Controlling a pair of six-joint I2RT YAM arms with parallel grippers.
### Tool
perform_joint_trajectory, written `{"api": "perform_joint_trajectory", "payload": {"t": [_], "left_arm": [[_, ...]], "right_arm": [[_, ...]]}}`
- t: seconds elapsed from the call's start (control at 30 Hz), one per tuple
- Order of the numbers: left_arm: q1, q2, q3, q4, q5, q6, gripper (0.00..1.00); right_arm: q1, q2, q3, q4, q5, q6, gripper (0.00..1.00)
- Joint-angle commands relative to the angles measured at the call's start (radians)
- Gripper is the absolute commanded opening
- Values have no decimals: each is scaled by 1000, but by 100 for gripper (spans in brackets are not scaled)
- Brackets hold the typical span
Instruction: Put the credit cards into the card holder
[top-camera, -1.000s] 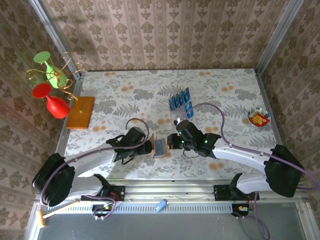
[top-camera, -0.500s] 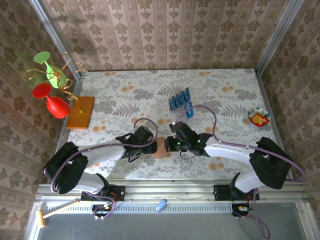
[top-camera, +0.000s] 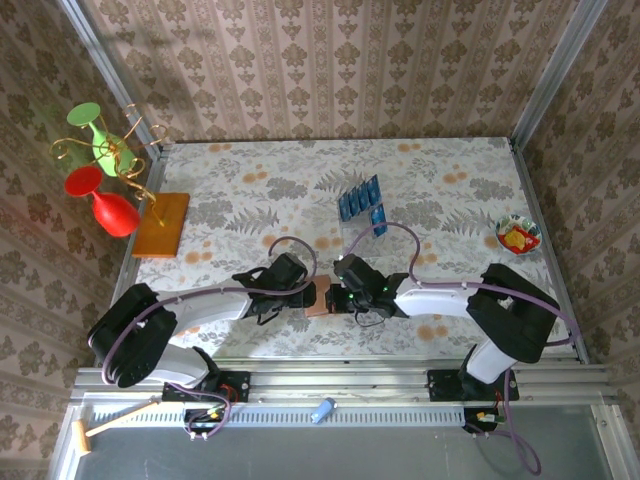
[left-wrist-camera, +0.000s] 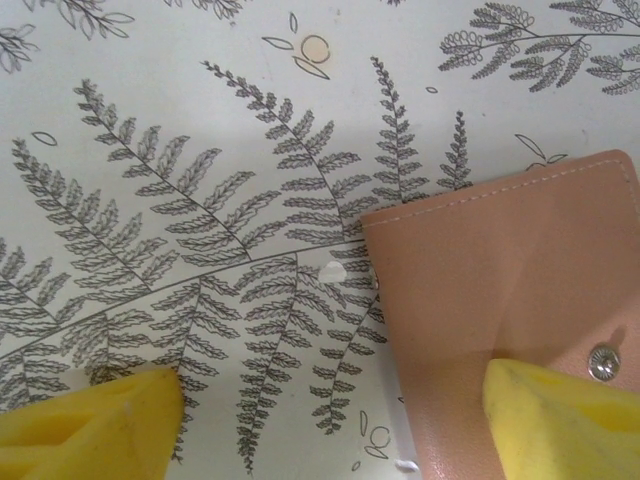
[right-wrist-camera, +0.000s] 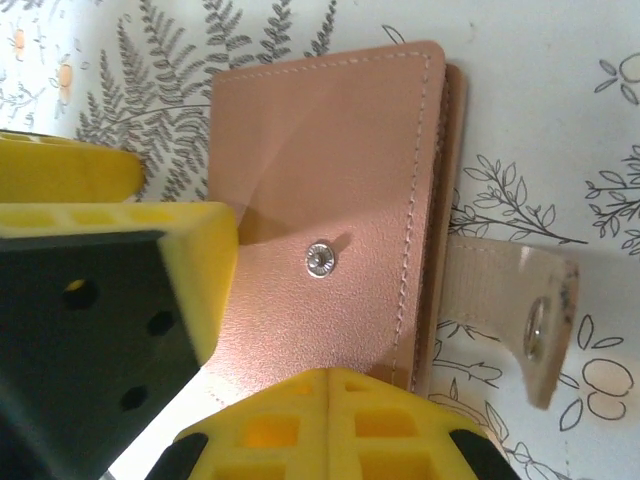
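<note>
Brown leather card holder (right-wrist-camera: 330, 180) under yellow fingers (right-wrist-camera: 300, 388)

Beige-and-brown damask wallpaper covers the walls (top-camera: 330, 60) on three sides, with bare metal posts (top-camera: 560, 70) rising at the far corners. The table (top-camera: 450, 180) wears a pale cloth printed with grey ferns and small orange blossoms, evenly lit with soft shadows. A slotted aluminium rail (top-camera: 400, 410) runs along its near edge. At the left, an orange-brown board (top-camera: 162, 224) carries a gold wire stand (top-camera: 135, 130) with two goblets, one red (top-camera: 112, 212) and one green (top-camera: 90, 120).
</note>
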Motion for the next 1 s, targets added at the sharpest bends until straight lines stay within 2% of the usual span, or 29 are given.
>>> {"api": "perform_joint_trajectory", "payload": {"t": [0.0, 0.17, 0.27, 0.43, 0.6, 0.97], "left_arm": [[-6, -13, 42, -40, -22, 38, 88], [30, -55, 94, -105, -47, 101, 100], [71, -61, 108, -114, -35, 146, 100], [127, -40, 110, -69, 49, 230, 100], [135, 16, 129, -49, 92, 291, 100], [134, 92, 121, -52, 38, 336, 98]], "right_arm": [[8, 36, -14, 38, -12, 20, 0], [8, 54, -17, 47, -10, 23, 0], [7, 56, -18, 42, -7, 22, 0], [8, 62, -21, 44, -6, 24, 0], [7, 72, -17, 43, -7, 23, 0], [8, 82, -17, 41, -7, 21, 0]]}}
